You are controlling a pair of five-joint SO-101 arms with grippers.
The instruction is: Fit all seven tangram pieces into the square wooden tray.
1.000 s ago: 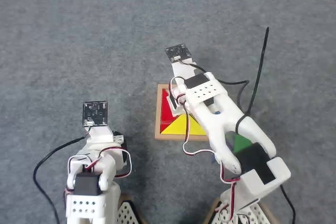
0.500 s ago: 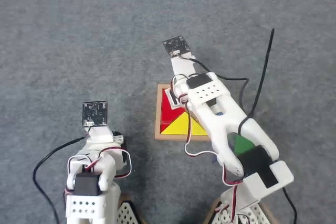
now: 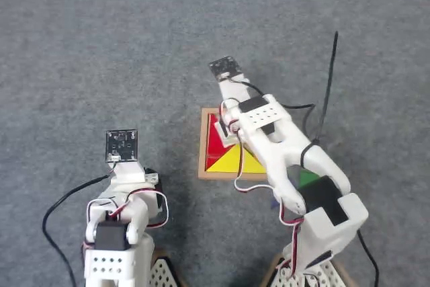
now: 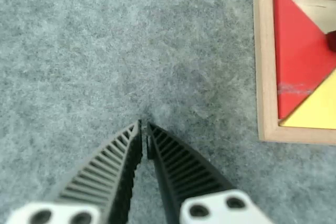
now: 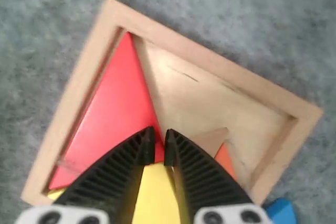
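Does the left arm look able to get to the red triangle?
Probably yes: only bare carpet lies between the left gripper and the tray, but the right gripper hangs over the red triangle.

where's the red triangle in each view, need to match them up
High view: red triangle in the wooden tray's left part, beside the yellow triangle.
Left wrist view: red triangle against the tray rim, touching the yellow triangle.
Right wrist view: red triangle along a tray wall, by the right gripper's tips.
Shared landmark: the tray rim.
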